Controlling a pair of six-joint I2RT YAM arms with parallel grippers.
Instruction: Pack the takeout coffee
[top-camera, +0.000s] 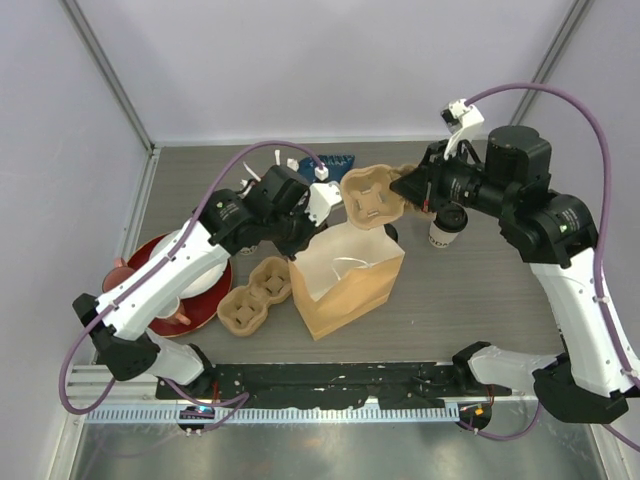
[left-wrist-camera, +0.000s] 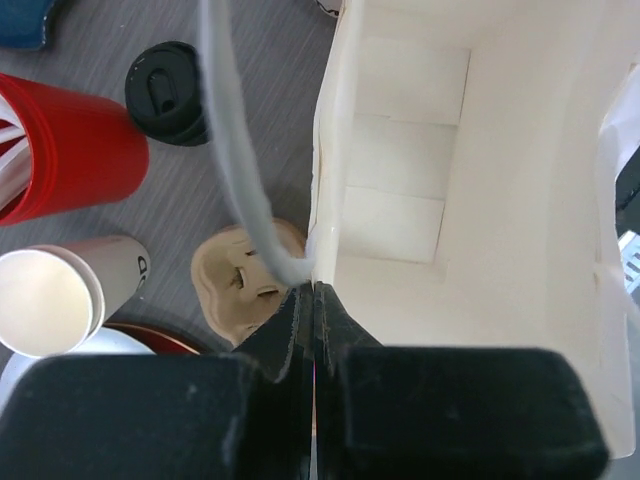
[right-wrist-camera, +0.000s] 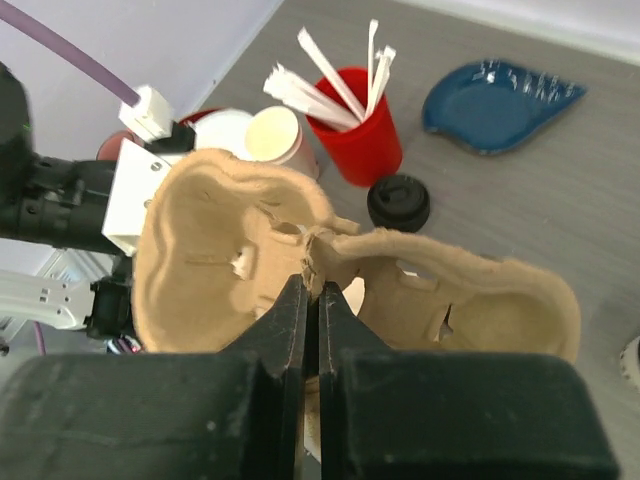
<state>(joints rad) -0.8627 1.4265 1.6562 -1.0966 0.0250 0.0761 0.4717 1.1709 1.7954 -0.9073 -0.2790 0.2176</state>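
One takeout coffee (top-camera: 446, 228), a cream cup with a black lid, stands on the table under my right arm. My right gripper (top-camera: 402, 190) (right-wrist-camera: 320, 284) is shut on the centre ridge of a pulp cup carrier (top-camera: 371, 197) (right-wrist-camera: 220, 240), which it holds in the air over the open brown paper bag (top-camera: 345, 282). My left gripper (top-camera: 293, 252) (left-wrist-camera: 313, 292) is shut on the bag's left rim (left-wrist-camera: 325, 180). The bag's pale inside (left-wrist-camera: 470, 200) shows nothing in it. A black lid (left-wrist-camera: 165, 78) (right-wrist-camera: 398, 202) sits by the red cup; what is under it is hidden.
A second pulp carrier (top-camera: 255, 295) (left-wrist-camera: 238, 275) lies left of the bag. A red cup of white sticks (right-wrist-camera: 355, 140) (left-wrist-camera: 60, 150), a lidless cream cup (left-wrist-camera: 55, 300) (right-wrist-camera: 272, 135) and a blue dish (right-wrist-camera: 500, 100) (top-camera: 335, 160) are behind. A red plate (top-camera: 210, 300) lies left.
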